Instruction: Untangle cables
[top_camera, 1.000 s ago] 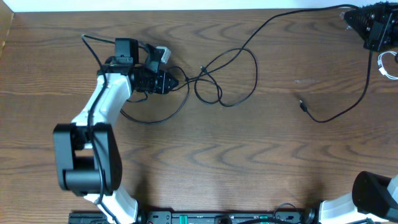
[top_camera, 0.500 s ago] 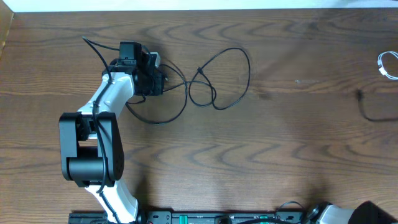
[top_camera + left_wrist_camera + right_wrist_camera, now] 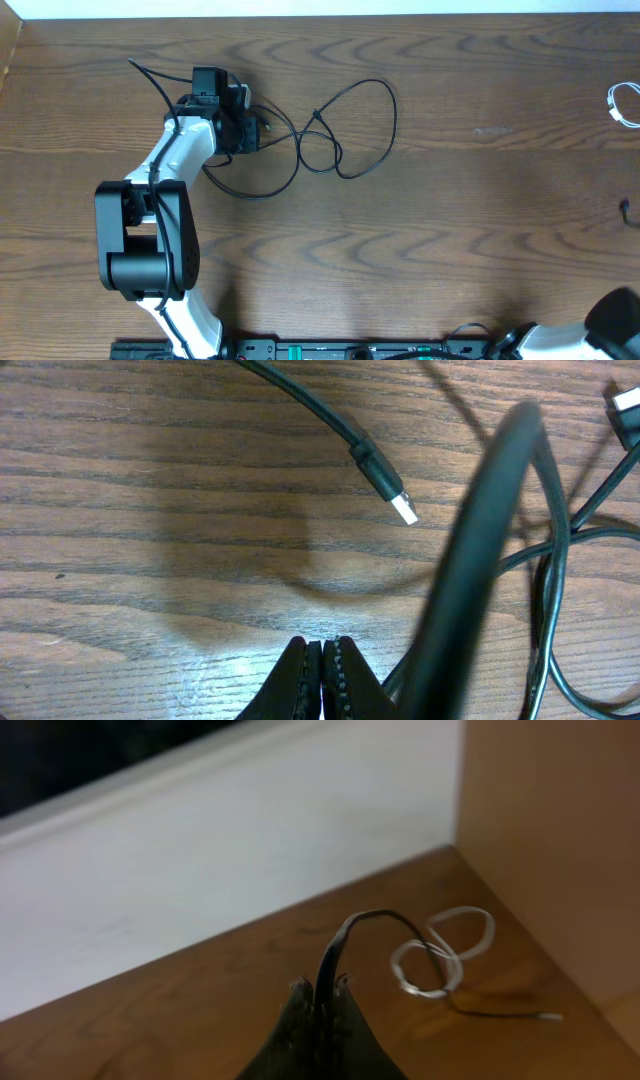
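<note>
The black cable (image 3: 340,130) lies in tangled loops left of the table's centre. My left gripper (image 3: 258,128) sits at the loops' left side. In the left wrist view its fingers (image 3: 325,660) are shut with nothing visible between them, and a black USB plug end (image 3: 385,478) lies on the wood ahead. My right gripper (image 3: 322,992) is shut on a thin black cable (image 3: 385,920) that arcs up from the jaws and drops past the white cable (image 3: 440,955). The white cable is coiled at the right edge (image 3: 625,105). A black plug tip (image 3: 625,208) shows at the right edge.
A thick blurred black wire (image 3: 480,560) crosses close in front of the left wrist camera. A wooden side wall (image 3: 550,840) stands just behind the white coil, and a white strip (image 3: 200,870) borders the table's far edge. The right arm's base (image 3: 615,320) is at the bottom right corner.
The right gripper has left the overhead view, dragging the black plug end rightward to the table's right edge. The long cable stretch to the upper right is gone. The loops tightened and shifted slightly left.
</note>
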### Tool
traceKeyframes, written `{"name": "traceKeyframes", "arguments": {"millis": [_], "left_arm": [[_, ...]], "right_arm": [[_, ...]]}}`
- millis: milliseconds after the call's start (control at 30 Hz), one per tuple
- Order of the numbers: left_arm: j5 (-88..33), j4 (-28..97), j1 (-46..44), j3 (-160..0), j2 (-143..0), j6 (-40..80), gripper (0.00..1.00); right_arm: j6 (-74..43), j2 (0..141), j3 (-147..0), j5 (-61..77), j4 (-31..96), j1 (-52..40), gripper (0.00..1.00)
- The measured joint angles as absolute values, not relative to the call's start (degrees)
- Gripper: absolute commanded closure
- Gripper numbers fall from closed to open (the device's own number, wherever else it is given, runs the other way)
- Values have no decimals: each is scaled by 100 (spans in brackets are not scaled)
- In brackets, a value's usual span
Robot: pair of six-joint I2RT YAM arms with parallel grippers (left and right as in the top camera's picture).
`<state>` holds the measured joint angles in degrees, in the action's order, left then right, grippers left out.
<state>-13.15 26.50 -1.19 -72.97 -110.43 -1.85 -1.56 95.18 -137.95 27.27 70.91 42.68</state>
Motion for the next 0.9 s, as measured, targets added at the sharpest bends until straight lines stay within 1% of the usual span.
{"name": "traceKeyframes", "arguments": {"millis": [133,400,533,733,767,833,867,900], "left_arm": [[-1315,2674,-119,-7297,-11043,-169,92],[-1313,2681,-119,-7297,-11043,-167,92],[-1315,2681,-119,-7297,-11043,-167,92],[-1315,2692,-119,-7297,-11043,-167,92],[-1315,2696,-119,-7297,-11043,-167,92],[-1315,2705,-119,-7297,-11043,-167,92],[-1315,2707,-119,-7297,-11043,-167,92],[-1315,2711,-119,-7297,-11043,-167,92]], "right_arm": [[-427,10038,-13788,2126,7100,4335,99],[-1586,10958,-13780,862,7728,4869,99],[-1929,11413,-13775,593,8110,5245,99],[-2093,12101,-13773,484,8291,5577,99],[-2108,12193,-13773,486,8294,5596,97],[-2150,12368,-13764,484,8296,5601,87],[-2167,12433,-13760,486,8296,5594,79],[-2171,12479,-13756,486,8291,5581,68]]}}
